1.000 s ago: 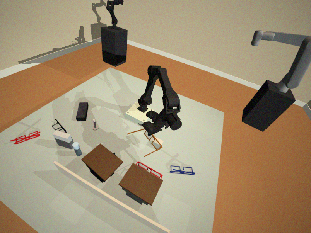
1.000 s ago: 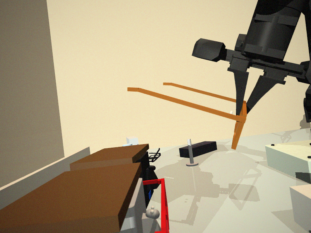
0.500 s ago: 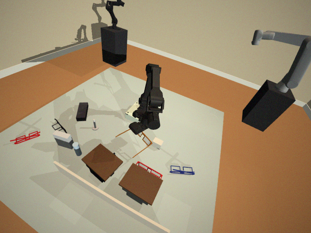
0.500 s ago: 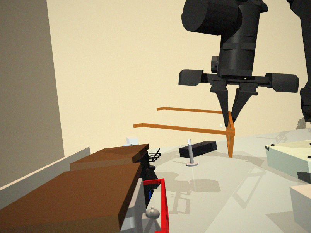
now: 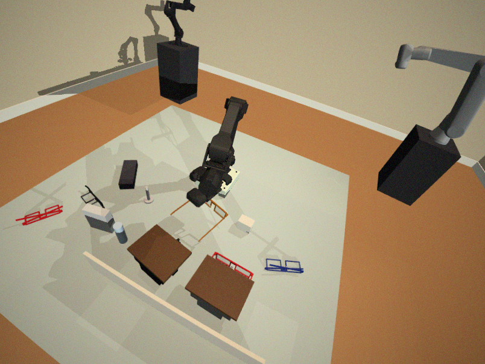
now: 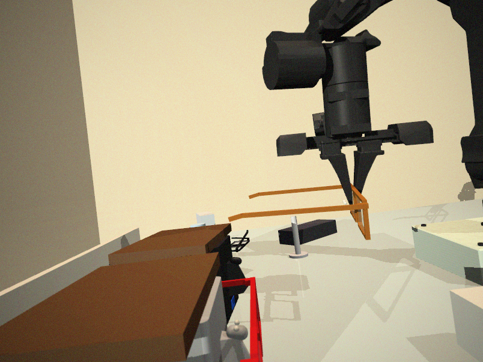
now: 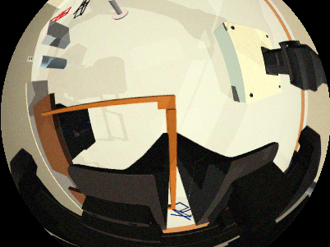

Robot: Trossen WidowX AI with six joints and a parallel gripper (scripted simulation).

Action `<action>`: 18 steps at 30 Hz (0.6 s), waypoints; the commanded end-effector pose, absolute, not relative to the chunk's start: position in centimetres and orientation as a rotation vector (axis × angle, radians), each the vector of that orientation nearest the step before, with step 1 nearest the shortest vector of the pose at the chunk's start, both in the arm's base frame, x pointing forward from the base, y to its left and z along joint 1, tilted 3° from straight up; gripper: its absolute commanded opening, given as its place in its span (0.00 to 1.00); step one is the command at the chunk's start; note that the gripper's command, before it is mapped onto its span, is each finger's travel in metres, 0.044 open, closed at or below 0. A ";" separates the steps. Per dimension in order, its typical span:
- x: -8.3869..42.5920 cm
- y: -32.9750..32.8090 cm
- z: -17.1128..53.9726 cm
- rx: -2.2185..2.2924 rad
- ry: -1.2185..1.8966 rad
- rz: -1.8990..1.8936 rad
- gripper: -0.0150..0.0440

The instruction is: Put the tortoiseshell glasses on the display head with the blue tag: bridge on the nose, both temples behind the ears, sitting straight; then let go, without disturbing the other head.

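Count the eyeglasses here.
5: tortoiseshell glasses in the pincer; red glasses at a brown-topped stand; blue glasses right of it; black glasses and other red glasses left. Others may be hidden.

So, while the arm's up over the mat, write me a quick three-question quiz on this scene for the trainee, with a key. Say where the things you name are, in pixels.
1. Multiple choice: where does the gripper (image 5: 207, 201) (image 6: 354, 202) (image 7: 169, 136) hold the tortoiseshell glasses (image 5: 213, 228) (image 6: 290, 211) (image 7: 172, 147)?
A) At a temple tip
B) At the front
C) Across both temples

2. True or false: the temples of those glasses are folded flat against the lenses.

3. Fill in the blank: the display head (image 6: 235, 271) (image 7: 75, 132) that bears the blue tag (image 6: 232, 302) (image 7: 89, 122) is ____ in colour.

Key: 1 B; 2 false; 3 black.
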State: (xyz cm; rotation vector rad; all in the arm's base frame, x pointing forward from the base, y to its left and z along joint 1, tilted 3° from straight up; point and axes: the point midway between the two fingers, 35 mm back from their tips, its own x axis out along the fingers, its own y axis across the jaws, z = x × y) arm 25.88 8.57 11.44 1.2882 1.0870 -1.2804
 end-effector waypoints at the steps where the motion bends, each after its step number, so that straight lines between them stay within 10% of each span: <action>1: 25.6 7.5 11.4 1.292 1.139 -1.255 0.25; 18: 25.1 6.0 9.4 1.348 1.199 -1.172 0.25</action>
